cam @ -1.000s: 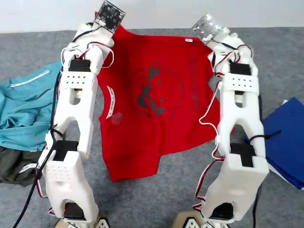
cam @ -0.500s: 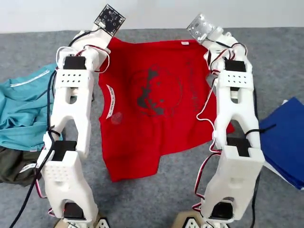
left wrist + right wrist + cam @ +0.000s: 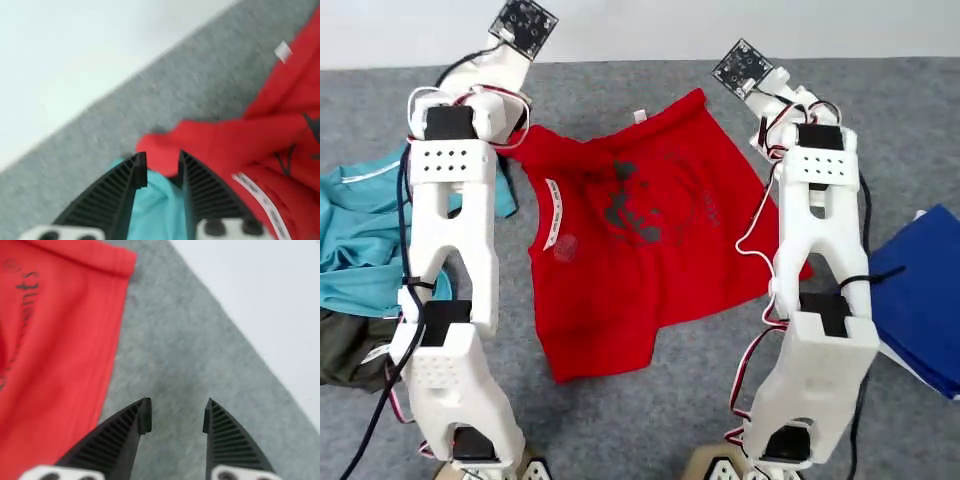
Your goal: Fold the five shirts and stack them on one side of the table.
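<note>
red shirt (image 3: 610, 270) rumpled mid-table between the arms | teal shirt (image 3: 360, 240) left, blue shirt (image 3: 920, 300) right | left gripper (image 3: 161, 162) narrowly parted, holding nothing, above red sleeve | right gripper (image 3: 175, 415) wider apart, holding nothing, over grey table (image 3: 165, 355) beside red hem

In the high view the right arm (image 3: 820, 250) covers the 3 o'clock side of the red shirt (image 3: 610, 270), so the sleeve there is hidden. The left arm (image 3: 445, 250) lies over the teal shirt (image 3: 360, 250) at 9 o'clock. The picture's edge cuts this shirt and also the dark shirt (image 3: 345, 355) at 8 o'clock. The blue shirt (image 3: 920, 290) at 3 o'clock is cut too. The print on the red shirt is creased (its figure cannot be told). In the left wrist view the left gripper (image 3: 159, 167) is open, but it cannot be told whether its tips touch the red cloth.
</note>
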### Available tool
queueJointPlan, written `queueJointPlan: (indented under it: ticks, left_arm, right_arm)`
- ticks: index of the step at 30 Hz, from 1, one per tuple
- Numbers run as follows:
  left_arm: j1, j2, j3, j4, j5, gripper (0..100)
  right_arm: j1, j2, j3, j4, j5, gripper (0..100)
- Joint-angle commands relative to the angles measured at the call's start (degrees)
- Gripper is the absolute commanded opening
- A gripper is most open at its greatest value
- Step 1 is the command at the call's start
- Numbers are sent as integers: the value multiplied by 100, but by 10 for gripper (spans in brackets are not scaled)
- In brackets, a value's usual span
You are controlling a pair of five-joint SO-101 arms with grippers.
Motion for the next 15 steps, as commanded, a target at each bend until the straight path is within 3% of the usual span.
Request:
queueJointPlan:
  ticks: [1,5,15]
  left_arm:
    - [0,-378,-198,466,44,116]
    - [-105,-448,-330,1020,44,116]
    - [158,-527,-1077,3543,105,111]
  right_arm:
    - [13,-497,-378,637,-18,184]
    - [180,-611,-378,1508,-299,184]
    - [277,-963,-378,3407,-536,184]
